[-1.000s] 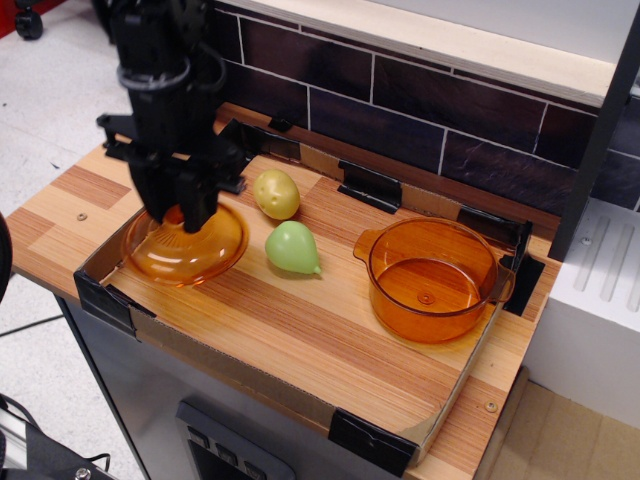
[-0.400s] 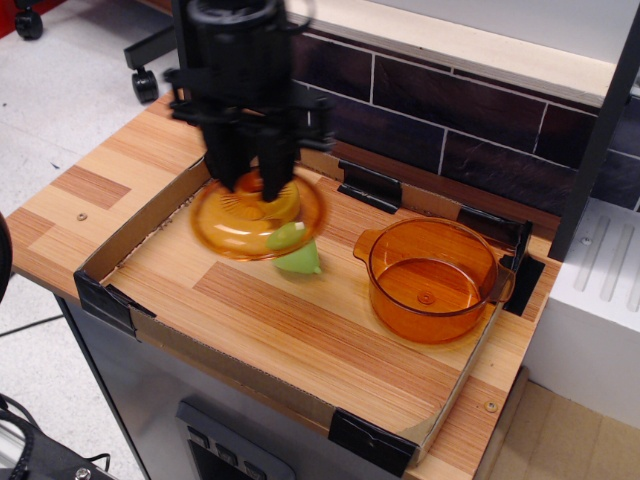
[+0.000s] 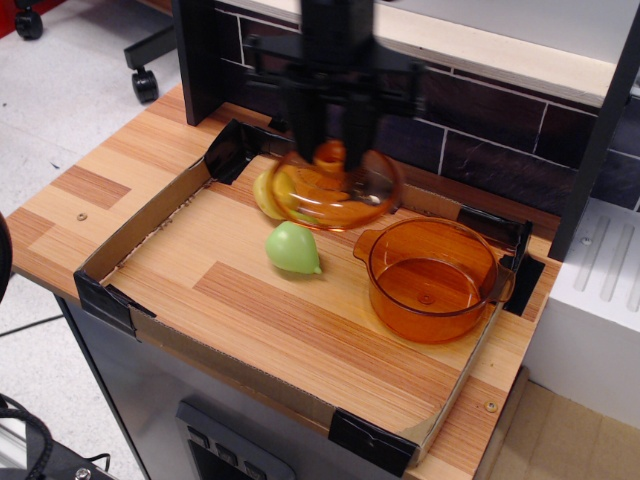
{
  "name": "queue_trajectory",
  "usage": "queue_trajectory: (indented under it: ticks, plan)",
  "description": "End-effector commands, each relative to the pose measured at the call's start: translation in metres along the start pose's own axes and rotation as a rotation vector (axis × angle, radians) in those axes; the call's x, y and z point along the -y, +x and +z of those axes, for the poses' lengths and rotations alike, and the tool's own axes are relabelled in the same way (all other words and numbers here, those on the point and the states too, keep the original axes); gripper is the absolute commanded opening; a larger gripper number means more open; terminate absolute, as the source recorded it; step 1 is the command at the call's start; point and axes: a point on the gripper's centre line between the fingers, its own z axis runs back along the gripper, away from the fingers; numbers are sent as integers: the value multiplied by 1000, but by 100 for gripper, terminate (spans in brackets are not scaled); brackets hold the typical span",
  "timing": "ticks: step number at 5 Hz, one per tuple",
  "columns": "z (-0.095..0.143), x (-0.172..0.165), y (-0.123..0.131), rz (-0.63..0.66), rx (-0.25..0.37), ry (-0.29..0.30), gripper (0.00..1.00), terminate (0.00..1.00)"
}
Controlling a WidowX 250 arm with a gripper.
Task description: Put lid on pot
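The translucent orange lid (image 3: 335, 195) hangs in the air, held by its centre knob in my black gripper (image 3: 333, 152), which is shut on it. It is above the tray, up and to the left of the pot and apart from it. The deep orange pot (image 3: 432, 278) stands open and empty at the right end of the tray. The frame is motion-blurred around the lid.
A wooden tray with a cardboard rim (image 3: 130, 235) holds a green toy pear (image 3: 292, 248) and a yellow toy fruit (image 3: 264, 192) partly behind the lid. A dark tiled wall (image 3: 480, 130) runs behind; a white unit (image 3: 600, 300) stands at the right.
The gripper has lifted the lid from the tray's left end and carried it right, past the fruits, toward the pot. The pot and fruits have not moved.
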Motion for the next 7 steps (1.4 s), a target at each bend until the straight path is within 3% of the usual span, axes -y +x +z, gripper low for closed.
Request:
queue_trajectory:
  ticks: [1, 3, 4, 7]
  plan:
    - [-4, 30, 20, 16, 62, 16, 0, 0]
    - [-32, 52, 19, 20, 66, 36, 0, 0]
    - [-50, 59, 6, 10, 54, 42, 0, 0]
    - [-56, 67, 5, 12, 27, 33, 0, 0]
